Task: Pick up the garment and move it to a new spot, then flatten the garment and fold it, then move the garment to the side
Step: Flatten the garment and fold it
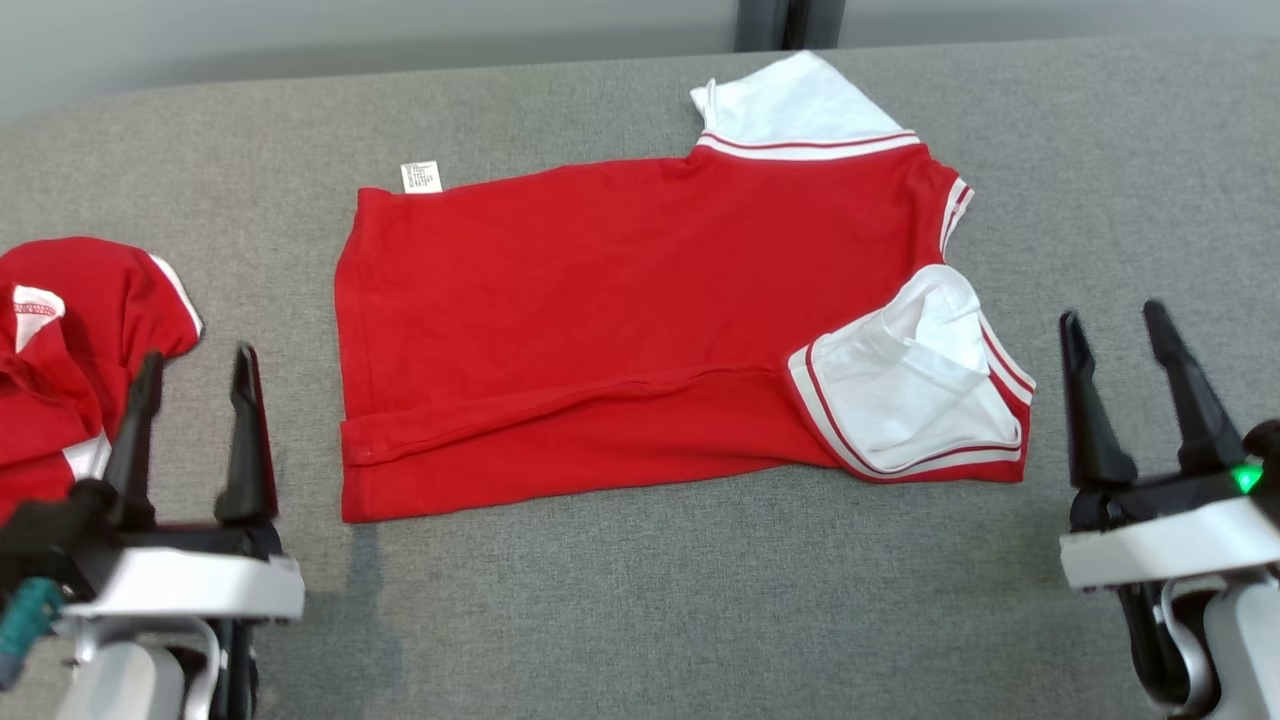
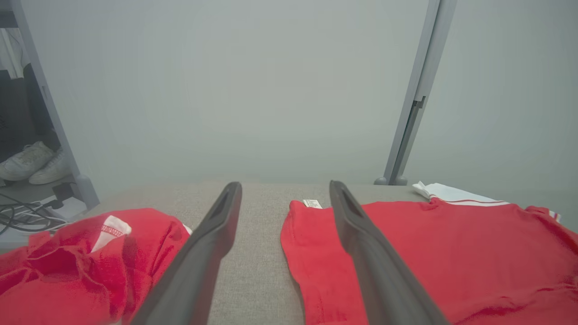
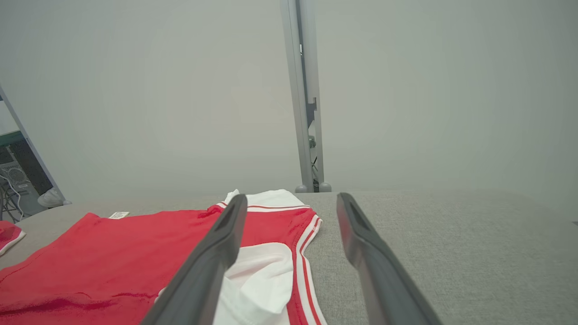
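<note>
Head view. Item: garment (image 1: 620, 320), a red short-sleeved shirt with white sleeves, lying mid-counter (image 1: 640, 620) and spread nearly flat.
- Long axis: 9 to 3 o'clock, with the hem and label (image 1: 421, 177) toward 9 and the shoulders pointing to 3.
- Far sleeve (image 1: 790, 100): sticks out at 1 o'clock.
- Near sleeve (image 1: 915, 390): turned in over the body at 4 o'clock, cuff gaping.
- Near edge: carries a raised crease.
- Left gripper (image 1: 197, 356) at 8 o'clock and right gripper (image 1: 1112, 315) at 4 o'clock: both spread wide, empty and apart from the garment.
- Second shirt (image 1: 70, 340): red, crumpled, at 9 o'clock, just beside the left gripper.
- Risk: a sideways reach by the left gripper could snag the second shirt and drag it along.

Left wrist view. Left gripper (image 2: 285, 189), fingers parted, nothing between them but bare counter.
- Garment (image 2: 429, 253): its hem end at 5 to 6 o'clock.
- Second shirt (image 2: 81, 262): at 8 o'clock.
- Risk: the two red cloths lie near each other, so a low pass might pinch the wrong one, or take only the garment's top layer and pull it askew.

Right wrist view. Right gripper (image 3: 292, 201), fingers parted, aimed past the shoulder end.
- Garment (image 3: 113, 253): runs off toward 8 o'clock.
- Near sleeve (image 3: 257, 280): bunched at 6 o'clock.
- Risk: folding over that loose sleeve and the crease would likely trap lumps, and a grip on the cuff alone could unroll the sleeve rather than move the body.
</note>
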You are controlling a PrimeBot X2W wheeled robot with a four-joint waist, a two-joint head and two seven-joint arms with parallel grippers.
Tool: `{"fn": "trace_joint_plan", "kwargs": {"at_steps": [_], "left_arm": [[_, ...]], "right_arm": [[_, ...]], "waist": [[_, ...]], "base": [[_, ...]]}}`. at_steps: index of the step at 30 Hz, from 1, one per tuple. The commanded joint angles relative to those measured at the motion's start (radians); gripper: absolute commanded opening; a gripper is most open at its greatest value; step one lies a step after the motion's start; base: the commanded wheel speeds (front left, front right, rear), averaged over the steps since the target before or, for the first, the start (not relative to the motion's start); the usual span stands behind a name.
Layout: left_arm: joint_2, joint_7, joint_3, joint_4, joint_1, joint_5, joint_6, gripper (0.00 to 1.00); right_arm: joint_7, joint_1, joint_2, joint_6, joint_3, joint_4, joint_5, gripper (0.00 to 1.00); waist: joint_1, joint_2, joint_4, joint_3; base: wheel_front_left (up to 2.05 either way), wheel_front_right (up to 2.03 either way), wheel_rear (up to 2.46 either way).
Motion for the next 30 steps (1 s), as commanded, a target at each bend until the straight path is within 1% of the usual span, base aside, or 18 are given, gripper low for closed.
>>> {"fn": "trace_joint_plan", "kwargs": {"at_steps": [1, 5, 9, 16, 21, 24, 30], "left_arm": [[-0.004, -0.002, 0.006, 0.008, 0.018, 0.014, -0.007, 1.0], [-0.036, -0.002, 0.024, 0.025, 0.045, 0.064, -0.033, 1.0], [-0.059, -0.003, 0.043, 0.044, 0.045, 0.095, -0.057, 1.0], [-0.083, -0.003, 0.068, 0.067, 0.024, 0.137, -0.094, 1.0], [-0.079, -0.003, 0.06, 0.092, -0.022, 0.168, -0.126, 1.0], [-0.08, -0.003, 0.046, 0.134, -0.042, 0.176, -0.143, 1.0], [-0.096, 0.012, 0.007, 0.275, -0.042, 0.156, -0.176, 1.0]], "right_arm": [[-0.006, 0.015, 0.002, 0.0, -0.004, -0.005, -0.013, 1.0], [-0.006, 0.058, 0.025, 0.0, -0.017, -0.006, -0.034, 1.0], [-0.006, 0.064, 0.038, 0.0, -0.015, -0.006, -0.04, 1.0], [-0.006, 0.055, 0.038, 0.0, -0.013, 0.002, -0.042, 1.0], [-0.006, 0.048, 0.032, 0.0, -0.02, 0.017, -0.046, 1.0], [-0.005, 0.049, 0.032, 0.0, -0.027, 0.046, -0.048, 1.0], [0.019, 0.062, 0.047, 0.0, -0.017, 0.154, -0.041, 1.0]], "waist": [[0.0, 0.0, 0.001, -0.012], [0.0, 0.0, 0.003, -0.026], [0.0, 0.0, 0.004, -0.031], [0.0, 0.0, 0.011, -0.028], [0.0, 0.0, 0.02, -0.009], [0.0, 0.0, 0.021, 0.002], [0.0, 0.0, 0.018, 0.034]], "base": [[0.0, 0.0, 0.0], [0.0, 0.0, 0.0], [0.0, 0.0, 0.0], [0.0, 0.0, 0.0], [0.0, 0.0, 0.0], [0.0, 0.0, 0.0], [0.0, 0.0, 0.0]]}}
